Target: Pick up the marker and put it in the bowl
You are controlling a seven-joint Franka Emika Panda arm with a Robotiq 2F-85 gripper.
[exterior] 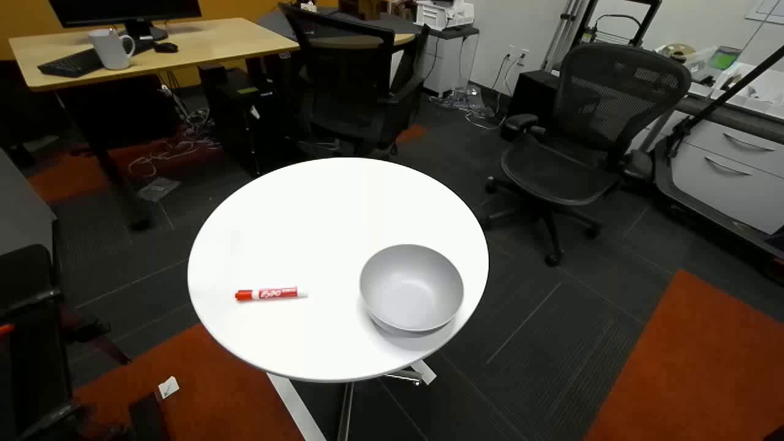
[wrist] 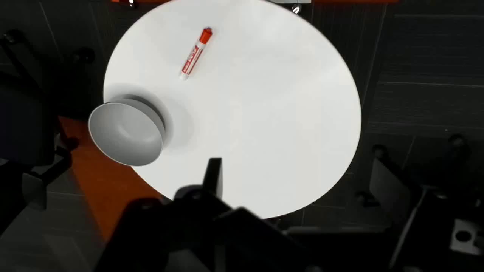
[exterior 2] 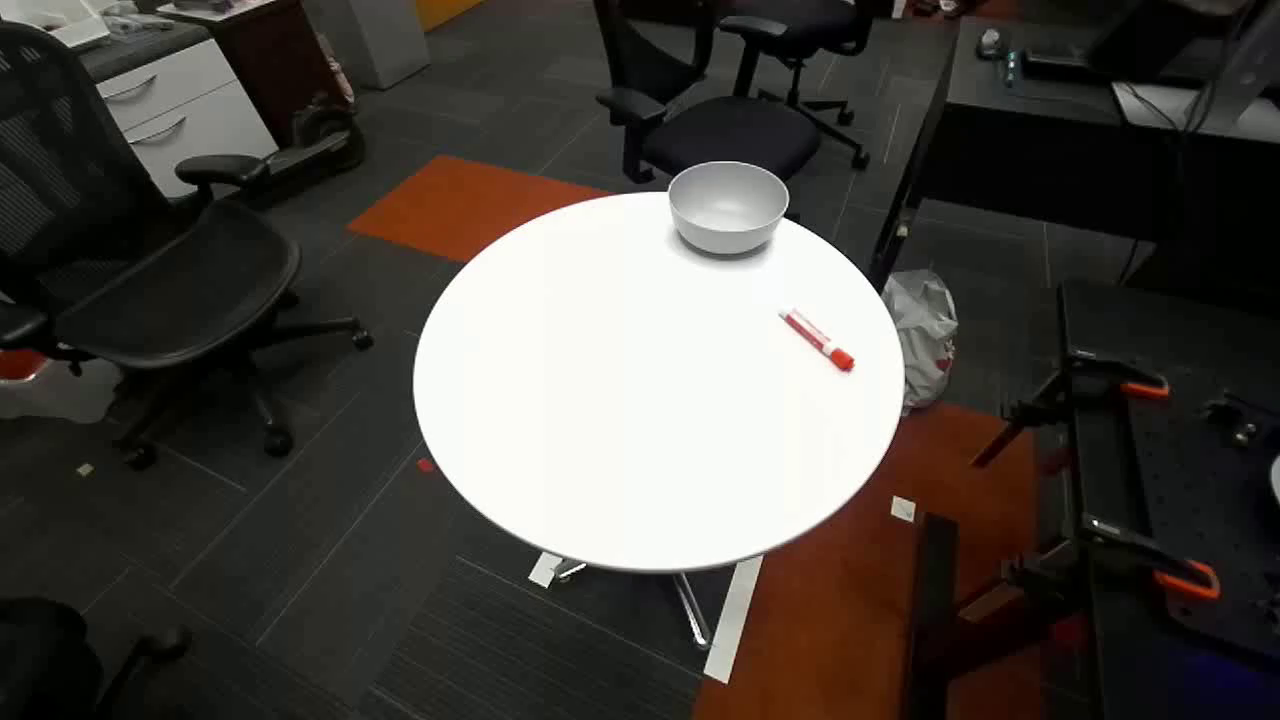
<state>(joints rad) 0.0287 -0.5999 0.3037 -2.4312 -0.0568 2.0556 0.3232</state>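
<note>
At the left of an exterior view, I am seeing a white mug [exterior: 110, 49] that is standing on a desk [exterior: 226, 40], behind the round white worktop [exterior: 324, 214]. Next, the marker [exterior: 269, 294] is lying flat on the worktop's left half, its red cap pointing left and its whitish end facing the bowl [exterior: 410, 294]. The bowl is sitting upright farther right, near the worktop's edge and apart from the marker. Beyond that, a black chair [exterior: 612, 104] is standing, with drawers [exterior: 723, 174] sitting to its right.

In my wrist view, the bowl is filling part of the left side, the marker is slanting across the worktop to its upper right, and the jaws are showing at the bottom, black and blurred, well apart from the marker. They are gaping wide.
</note>
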